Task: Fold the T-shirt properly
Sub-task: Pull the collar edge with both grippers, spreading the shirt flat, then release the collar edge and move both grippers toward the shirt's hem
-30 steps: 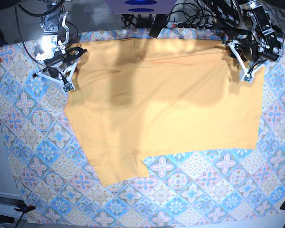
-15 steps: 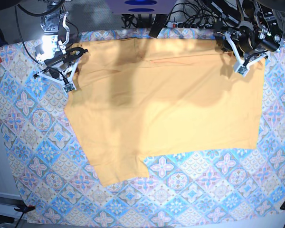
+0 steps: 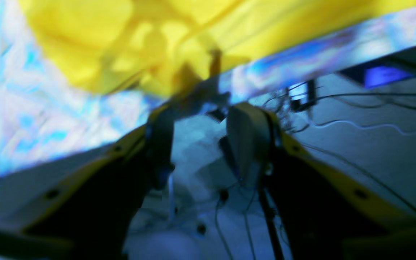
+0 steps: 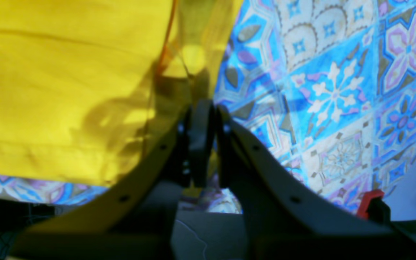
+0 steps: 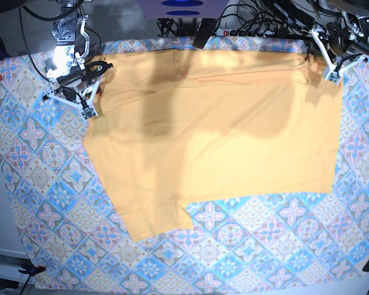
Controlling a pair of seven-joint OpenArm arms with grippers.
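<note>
You are working in a robotics lab or test bench, not a home. Your counter is draped in a blue-and-pink diamond-patterned tablecloth, held at its edge by a small red clamp. Along its far edge runs a tangle of black cables and a black power strip. Two white-framed robot arms are mounted at the far corners.

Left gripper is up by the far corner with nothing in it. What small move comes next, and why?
Probably lower the left gripper onto the T-shirt corner and close: its jaws stand open off the cloth, while the right gripper looks shut at the opposite edge.
</note>
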